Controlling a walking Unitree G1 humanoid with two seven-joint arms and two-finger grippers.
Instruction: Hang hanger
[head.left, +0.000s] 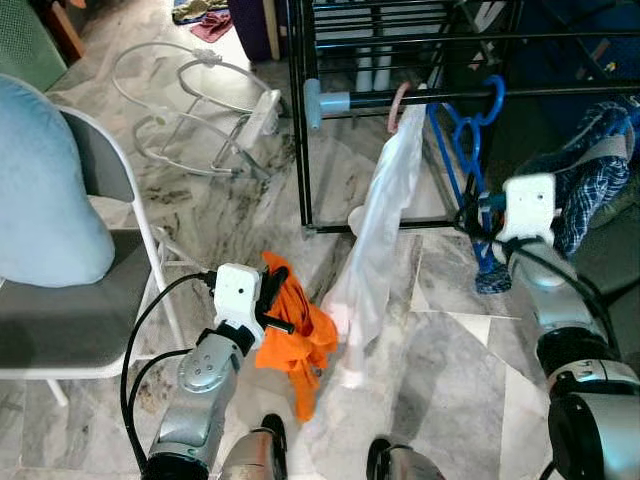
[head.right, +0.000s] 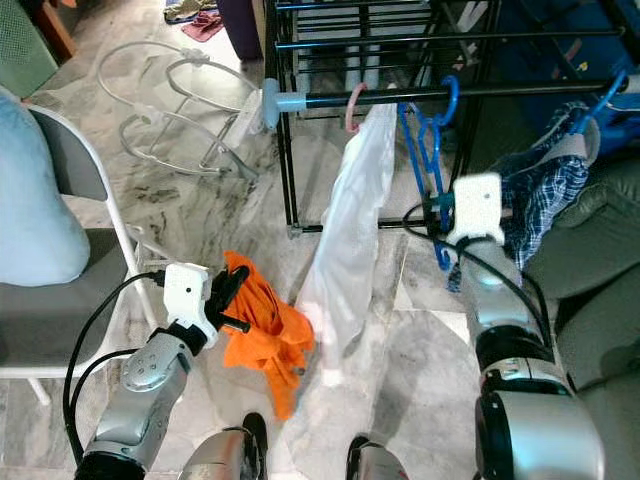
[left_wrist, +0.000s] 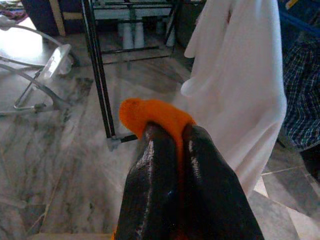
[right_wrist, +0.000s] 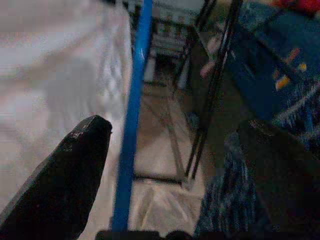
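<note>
A: Where's the blue hanger?
B: Hook is over the black rail of the drying rack, far right, just right of the white garment on its pink hanger. Right tool is spread wide, a blue bar of the hanger running between the fingers, not gripped.

A: Left side?
B: Left tool is clamped on the orange cloth, low and near, left of the white garment.

A: Handling?
B: My read: thin plastic, light, stiff, a bit slick. The bar could slip or twist in a loose pinch. Grip a straight arm or the neck below the hook, not the curve. The plaid cloth sits just right of it, so there's snag risk.

A: Seated properly?
B: Looks hooked on; can't confirm fully.
</note>
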